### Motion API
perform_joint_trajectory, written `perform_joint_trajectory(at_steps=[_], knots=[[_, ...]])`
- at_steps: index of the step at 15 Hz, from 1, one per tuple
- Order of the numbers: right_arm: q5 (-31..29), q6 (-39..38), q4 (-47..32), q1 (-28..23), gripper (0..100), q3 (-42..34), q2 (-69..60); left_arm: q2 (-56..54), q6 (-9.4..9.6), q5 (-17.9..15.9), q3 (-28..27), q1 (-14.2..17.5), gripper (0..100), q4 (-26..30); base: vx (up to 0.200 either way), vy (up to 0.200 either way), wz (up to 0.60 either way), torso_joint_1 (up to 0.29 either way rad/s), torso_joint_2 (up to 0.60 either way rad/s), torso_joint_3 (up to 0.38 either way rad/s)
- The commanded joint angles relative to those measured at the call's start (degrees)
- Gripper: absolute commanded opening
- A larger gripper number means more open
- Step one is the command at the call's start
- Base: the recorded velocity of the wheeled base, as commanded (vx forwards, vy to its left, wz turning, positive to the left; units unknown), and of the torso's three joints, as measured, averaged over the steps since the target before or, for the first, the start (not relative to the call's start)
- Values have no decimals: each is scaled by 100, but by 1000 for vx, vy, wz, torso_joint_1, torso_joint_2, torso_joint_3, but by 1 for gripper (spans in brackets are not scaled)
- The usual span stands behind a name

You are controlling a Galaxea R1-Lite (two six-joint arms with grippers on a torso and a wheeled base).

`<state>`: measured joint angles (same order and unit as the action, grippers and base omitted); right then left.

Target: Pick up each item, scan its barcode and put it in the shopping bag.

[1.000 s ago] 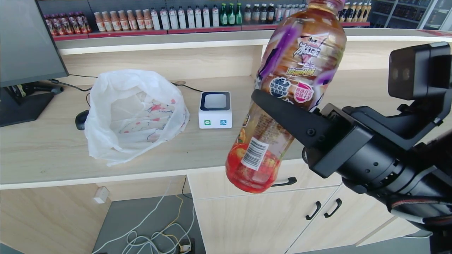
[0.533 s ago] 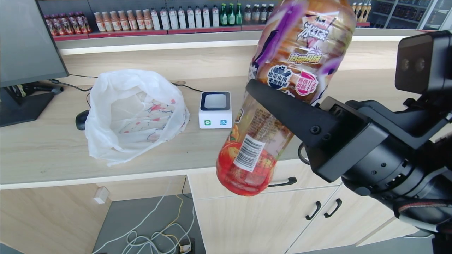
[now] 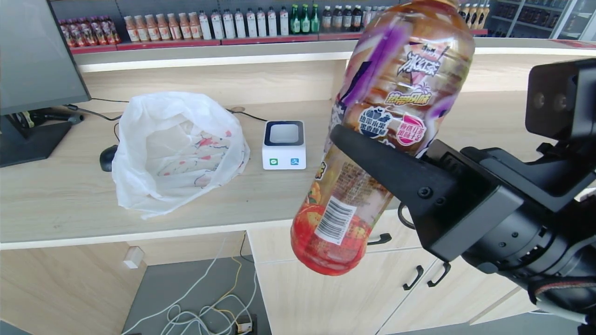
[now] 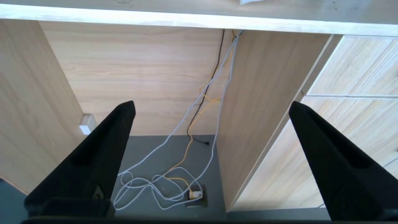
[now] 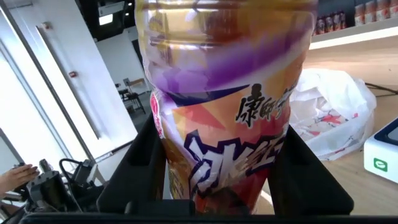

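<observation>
The right gripper (image 5: 221,132) clamps a tilted amber bottle (image 3: 405,70), purple-and-orange label (image 3: 372,88), barcode (image 3: 336,219) near its red base, aloft over the counter (image 3: 70,204) edge right of the scanner (image 3: 284,145); left gripper (image 4: 211,107) gapes.

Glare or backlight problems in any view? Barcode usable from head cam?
Head view: even light; the barcode on the bottle faces the camera without glare. Right wrist view: bright windows wash out the background beside the bottle, highlights on its plastic. Left wrist view: open left pincer dark against evenly lit cabinet panels.
</observation>
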<state>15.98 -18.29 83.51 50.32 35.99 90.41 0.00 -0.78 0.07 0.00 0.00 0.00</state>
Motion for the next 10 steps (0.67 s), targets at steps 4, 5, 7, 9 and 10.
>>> perform_joint_trajectory(at_steps=[4, 5, 7, 9, 10], knots=[[1, 9, 8, -14, 0, -101, -49, 0, -1, 1, 0, 9, 100, 0, 0, 0, 0, 0, 0, 0], [1, 9, -1, -49, 0, -83, 21, 0, -1, 1, 0, 9, 100, 0, 0, 0, 0, 0, 0, 0], [-7, 124, -10, -242, 0, -13, 197, 0, -1, 1, 0, 0, 100, -9, 0, 0, 0, 0, 0, 0], [-16, 431, -115, -462, 0, 58, 285, 0, -1, 1, 0, 0, 100, 0, 0, 0, 0, 0, 0, 0], [-60, 642, -229, -559, 0, 128, 285, 0, -1, 1, 0, 9, 100, 0, 0, 0, 0, 0, 0, 0]])
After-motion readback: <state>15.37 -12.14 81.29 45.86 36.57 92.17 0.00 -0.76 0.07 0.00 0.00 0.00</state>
